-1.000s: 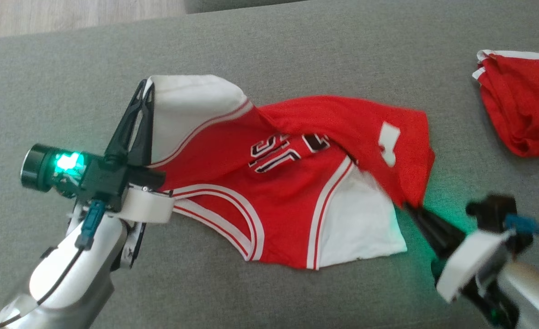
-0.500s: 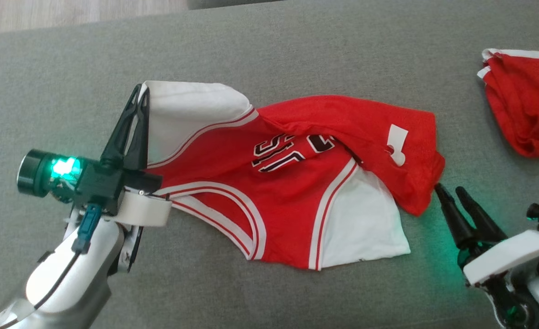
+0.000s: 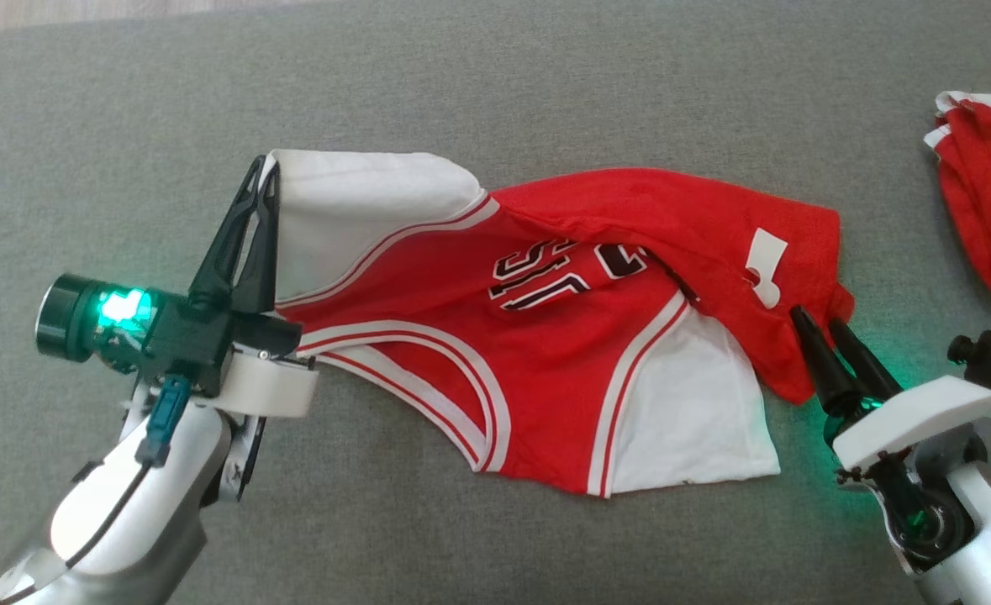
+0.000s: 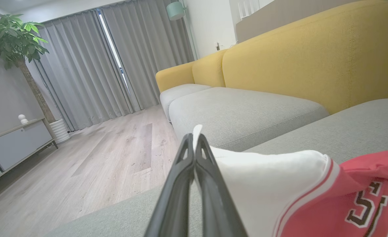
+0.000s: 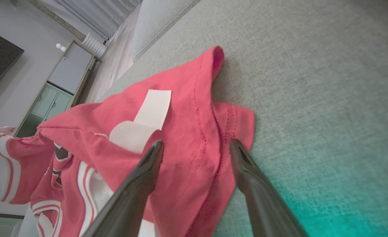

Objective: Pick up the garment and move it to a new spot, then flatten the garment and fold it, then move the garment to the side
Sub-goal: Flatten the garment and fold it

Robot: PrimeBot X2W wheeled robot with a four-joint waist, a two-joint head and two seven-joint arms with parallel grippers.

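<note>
Right end effector (image 3: 816, 318) is now sitting over the right-hand red edge of the jersey (image 3: 545, 361); half a second ago it was hanging just off that edge, not touching. It's staying spread wide, and in the right wrist view (image 5: 195, 142) one finger is lying on the red cloth by the white patch while the other is resting beside the stitched hem, so the fabric is sitting between them but not pinched.

Left end effector (image 3: 261, 164) is still clenched on the white corner at the far left of the jersey, holding it up a bit off the couch (image 3: 461, 84). The left wrist view (image 4: 194, 138) is showing both fingers pressed together with a sliver of white cloth poking out at the tips.

Jersey is lying spread across the middle of the grey couch seat, bunched and folded over along its far right side. Another red garment (image 3: 987, 210) is lying well apart at the far right.
</note>
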